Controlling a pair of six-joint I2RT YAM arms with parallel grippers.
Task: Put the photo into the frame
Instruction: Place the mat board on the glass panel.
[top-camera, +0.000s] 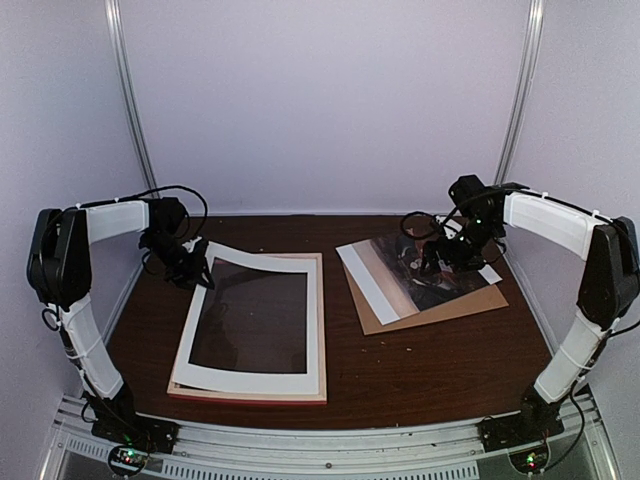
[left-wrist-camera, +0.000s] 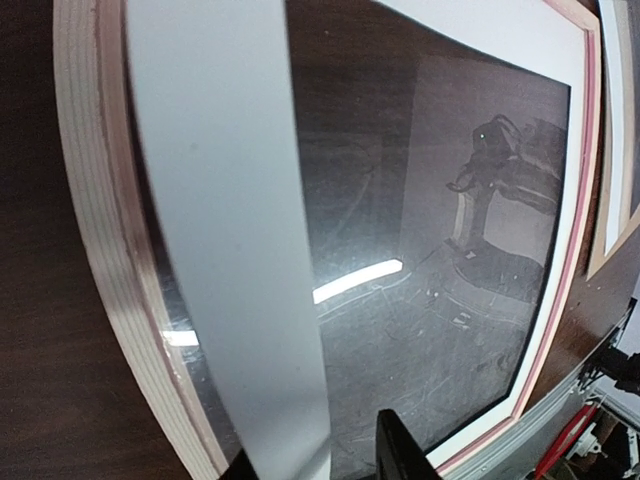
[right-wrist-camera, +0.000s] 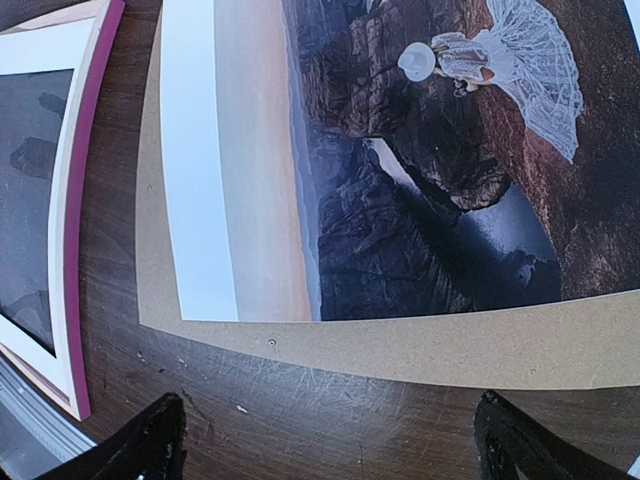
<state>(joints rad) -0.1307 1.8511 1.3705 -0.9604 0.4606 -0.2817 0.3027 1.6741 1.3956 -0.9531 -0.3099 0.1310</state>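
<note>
The frame (top-camera: 321, 340) lies flat at the left-centre of the table, its pale wood edge (left-wrist-camera: 90, 200) and pink rim (right-wrist-camera: 95, 150) showing. A white window mat (top-camera: 250, 380) lies skewed on it. My left gripper (top-camera: 190, 268) is at the mat's far left corner. In the left wrist view the mat's white strip (left-wrist-camera: 230, 250) runs up between the parted jaws of my left gripper (left-wrist-camera: 320, 462), clear of the right finger. The photo (top-camera: 420, 282), a dark landscape with a pale figure (right-wrist-camera: 420, 200), rests on a brown backing board (right-wrist-camera: 400, 345). My right gripper (right-wrist-camera: 330, 428) hovers open over the board's near edge, holding nothing.
Glossy glazing (left-wrist-camera: 430, 250) inside the frame mirrors the arm and a ceiling light. The brown backing board (top-camera: 455, 308) lies angled at the right-centre. White walls close in the dark wooden table (top-camera: 400, 380), and a metal rail (top-camera: 330, 445) runs along its near edge.
</note>
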